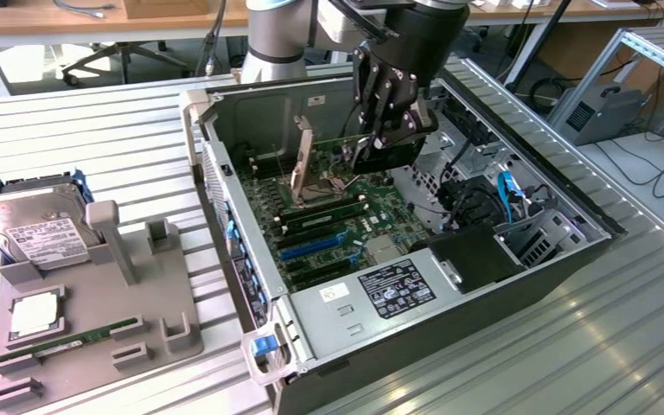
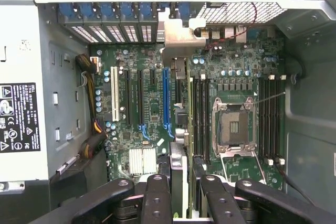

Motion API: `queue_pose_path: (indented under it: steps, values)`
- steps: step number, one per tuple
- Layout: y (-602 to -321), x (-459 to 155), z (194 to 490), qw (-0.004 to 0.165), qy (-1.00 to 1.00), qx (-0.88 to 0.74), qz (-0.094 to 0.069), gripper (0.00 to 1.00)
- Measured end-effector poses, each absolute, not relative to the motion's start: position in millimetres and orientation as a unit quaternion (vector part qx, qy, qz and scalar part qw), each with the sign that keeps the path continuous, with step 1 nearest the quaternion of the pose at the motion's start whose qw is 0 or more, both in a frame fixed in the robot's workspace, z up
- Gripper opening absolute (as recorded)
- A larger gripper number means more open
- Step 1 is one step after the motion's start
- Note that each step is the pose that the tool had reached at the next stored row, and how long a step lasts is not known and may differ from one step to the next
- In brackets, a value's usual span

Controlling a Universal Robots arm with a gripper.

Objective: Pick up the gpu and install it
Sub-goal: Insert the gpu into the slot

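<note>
So the gripper point(image 2: 181, 182) is clamped on the gpu point(image 2: 178, 158). In the wrist view the black fingers point(image 2: 157, 198) sit on either side of the card's thin edge with the board pinched between them. The card is held on edge, inside the open case point(image 1: 563, 251) and over the motherboard point(image 2: 152, 114). Its long axis runs from the jaws straight toward the back wall with the slot covers. The silvery-beige bracket point(image 1: 301, 169) is the far end, pointing at that wall. In the exterior view that puts the bracket toward the exterior view's left of the gripper, hanging down at a slight tilt toward the board. In the wrist view the card lines up just beside the long blue slot point(image 2: 166, 98), between it and the RAM slots next to the empty CPU socket point(image 2: 233, 124). Can't tell if the bottom edge is touching a slot or just hovering. As for writing, the power supply point(image 1: 367, 298) has a black label point(image 2: 18, 116) with warning symbols, but the print's too small to read. Out on the gray tray point(image 1: 90, 294), at the exterior view's left, well apart from the case, there's a hard drive point(image 1: 35, 232) with a white label, unreadable too. A green RAM stick point(image 1: 73, 337) stands on edge near the tray's front.
</note>
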State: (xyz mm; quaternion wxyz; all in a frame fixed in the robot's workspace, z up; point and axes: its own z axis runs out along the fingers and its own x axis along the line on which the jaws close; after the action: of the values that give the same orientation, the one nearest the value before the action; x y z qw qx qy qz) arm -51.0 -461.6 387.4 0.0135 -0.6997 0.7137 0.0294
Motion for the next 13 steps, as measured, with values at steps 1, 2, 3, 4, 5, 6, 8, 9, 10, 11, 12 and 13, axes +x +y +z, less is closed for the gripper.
queue_pose_path:
  steps: [1,2,3,4,5,6,8,9,10,11,12,13]
  values:
    - [-461.6,-51.2,387.3,0.014,0.714,-0.700,0.029,0.27]
    - [-461.6,-51.8,386.7,0.014,0.714,-0.700,0.029,0.27]
    - [-461.6,-52.2,386.3,0.014,0.714,-0.700,0.029,0.27]
    - [-461.6,-52.2,386.2,0.014,0.714,-0.700,0.029,0.27]
    - [-461.6,-52.2,386.0,0.014,0.714,-0.700,0.029,0.27]
    - [-461.6,-52.2,385.8,0.014,0.714,-0.700,0.029,0.27]
    - [-461.6,-52.2,385.3,0.014,0.714,-0.700,0.029,0.27]
    - [-461.6,-52.2,384.9,0.014,0.714,-0.700,0.029,0.27]
    - [-461.6,-52.2,384.5,0.014,0.714,-0.700,0.029,0.27]
    - [-461.6,-52.2,384.3,0.014,0.714,-0.700,0.029,0.27]
    - [-461.6,-52.2,384.0,0.014,0.714,-0.700,0.029,0.27]
    - [-461.6,-52.2,383.8,0.014,0.714,-0.700,0.029,0.27]
